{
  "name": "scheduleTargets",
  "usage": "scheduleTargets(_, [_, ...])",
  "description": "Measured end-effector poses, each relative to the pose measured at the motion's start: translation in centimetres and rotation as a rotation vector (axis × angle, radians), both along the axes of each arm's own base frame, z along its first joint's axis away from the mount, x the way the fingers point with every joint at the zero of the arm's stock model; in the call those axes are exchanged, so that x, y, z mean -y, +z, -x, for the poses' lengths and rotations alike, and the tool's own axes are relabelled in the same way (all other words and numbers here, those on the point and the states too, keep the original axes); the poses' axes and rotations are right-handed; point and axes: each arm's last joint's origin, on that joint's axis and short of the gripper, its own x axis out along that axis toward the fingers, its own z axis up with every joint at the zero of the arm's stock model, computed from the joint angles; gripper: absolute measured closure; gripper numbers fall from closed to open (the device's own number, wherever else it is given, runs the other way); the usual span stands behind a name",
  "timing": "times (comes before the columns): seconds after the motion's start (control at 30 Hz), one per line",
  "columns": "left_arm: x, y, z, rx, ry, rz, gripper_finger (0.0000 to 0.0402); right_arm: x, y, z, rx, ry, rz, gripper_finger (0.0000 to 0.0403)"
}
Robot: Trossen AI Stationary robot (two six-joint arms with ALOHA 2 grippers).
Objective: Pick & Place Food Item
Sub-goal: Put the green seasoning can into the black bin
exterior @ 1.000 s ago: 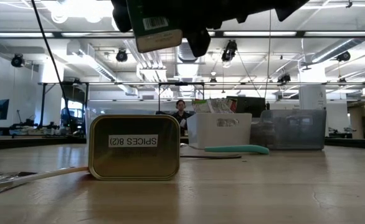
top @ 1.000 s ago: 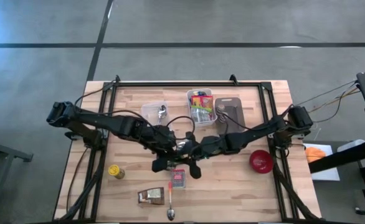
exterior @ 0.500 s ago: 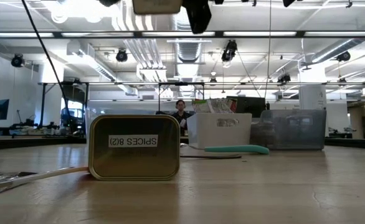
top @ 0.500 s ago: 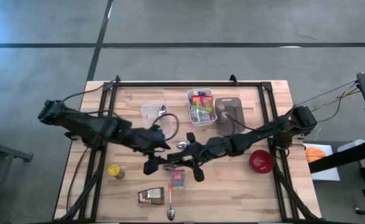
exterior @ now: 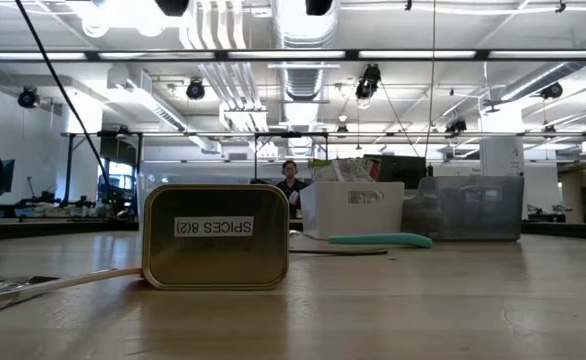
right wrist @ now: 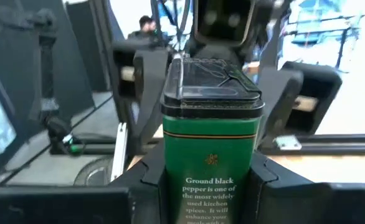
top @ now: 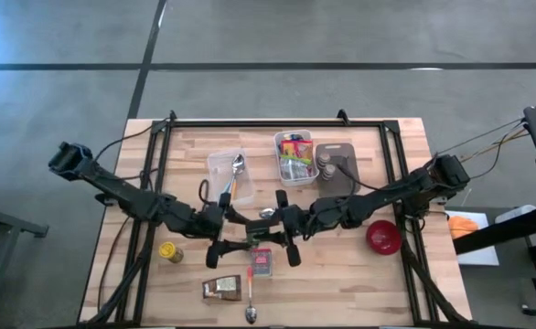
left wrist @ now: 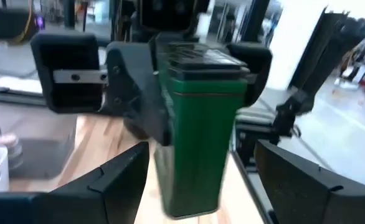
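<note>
A green tin of ground black pepper [right wrist: 208,124] with a dark lid stands upright in the air over the table's middle [top: 265,216]. My right gripper [right wrist: 207,186], reaching in from the table's right [top: 275,228], is shut on it. My left gripper [left wrist: 204,186] faces it from the table's left [top: 224,236]. It is open, its two fingers [left wrist: 117,180] standing wide on either side of the tin's lower part [left wrist: 192,180] without touching it. The low view shows neither the tin nor the fingers. My right gripper pinches the tin's lower body [right wrist: 170,186] between its two fingers [right wrist: 146,180], one on each opposite side. The fingers come level from the table's right. The tin stands upright, lid up, lifted clear of the table.
Below the grippers lie a small red spice tin [top: 262,262] with a gold base, a spoon [top: 250,294], a brown packet [top: 222,288] and a yellow item [top: 167,249]. A red bowl [top: 382,238] sits at the right. A clear box [top: 224,169], a white bin [top: 294,155] and a grey tray [top: 337,164] stand at the back.
My left gripper has opened, let go of the tin and risen, tipping up to level. My right gripper has risen with the tin, which has gone up out of the low view.
</note>
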Motion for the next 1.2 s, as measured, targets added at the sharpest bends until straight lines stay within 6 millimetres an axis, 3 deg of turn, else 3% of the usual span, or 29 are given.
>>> scheduleTargets(0.13, [-0.3, -1.3, 0.1, 0.002, 0.047, -0.017, 0.0106, -0.2, 0.4, 0.0, 0.045, -0.003, -0.004, 0.0305])
scheduleTargets(0.5, [0.1, -1.5, -1.2, 0.025, 0.079, -0.079, 0.0116, -0.4, 0.5, 0.1, 0.059, 0.002, -0.009, 0.0305])
scheduleTargets(0.6, [0.2, -1.6, -1.4, 0.02, 0.075, -0.081, 0.0151, -0.5, 0.4, 0.0, 0.054, 0.003, -0.008, 0.0305])
scheduleTargets(0.8, [0.2, -1.6, -1.3, 0.019, 0.082, -0.082, 0.0266, -0.6, 0.3, 0.1, 0.047, -0.015, -0.004, 0.0305])
scheduleTargets(0.9, [0.2, -1.7, -1.3, 0.014, 0.08, -0.085, 0.0269, -0.6, 0.2, 0.1, 0.043, -0.017, -0.003, 0.0304])
scheduleTargets(1.2, [0.3, -2.4, -0.6, -0.123, -0.028, 0.016, 0.0269, -0.9, -0.7, 0.5, -0.094, 0.038, 0.003, 0.0178])
